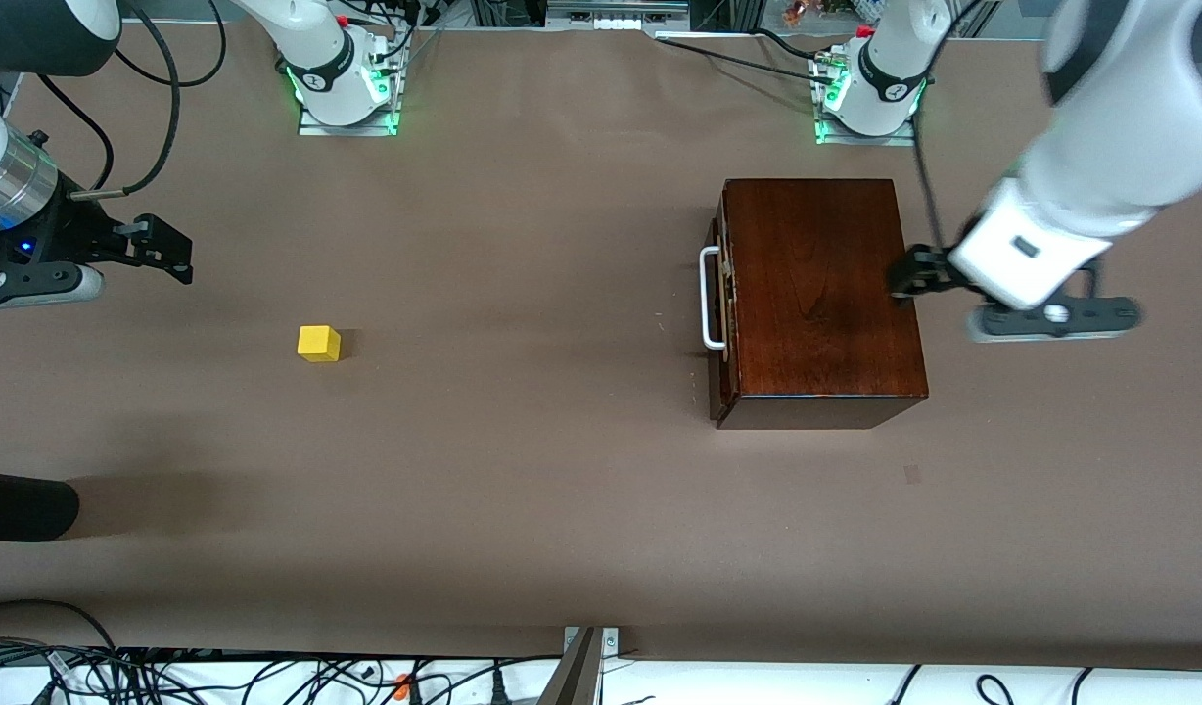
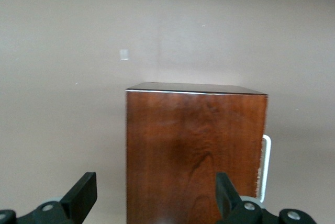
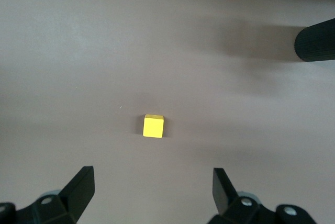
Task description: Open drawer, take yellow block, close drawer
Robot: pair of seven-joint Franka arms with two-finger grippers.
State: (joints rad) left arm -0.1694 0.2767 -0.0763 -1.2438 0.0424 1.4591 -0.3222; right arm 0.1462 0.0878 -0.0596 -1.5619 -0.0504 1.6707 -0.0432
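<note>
Two things matter here, and they lie well apart: the yellow block [image 1: 319, 344] sits on the bare brown table [image 1: 523, 490] toward the right arm's end, while the wooden drawer box [image 1: 816, 294] stands toward the left arm's end, its drawer pushed in flush and its white handle [image 1: 709, 299] facing the block's end of the table. That is how the task would leave them, though one moment cannot say what put them so. The left gripper [image 1: 993, 294] hangs over the box's edge away from the handle, fingers [image 2: 84, 195] spread and holding nothing. The right gripper [image 1: 151, 250] waits near the table's edge, fingers [image 3: 81, 190] likewise parted and free, its wrist camera looking down on the block.
</note>
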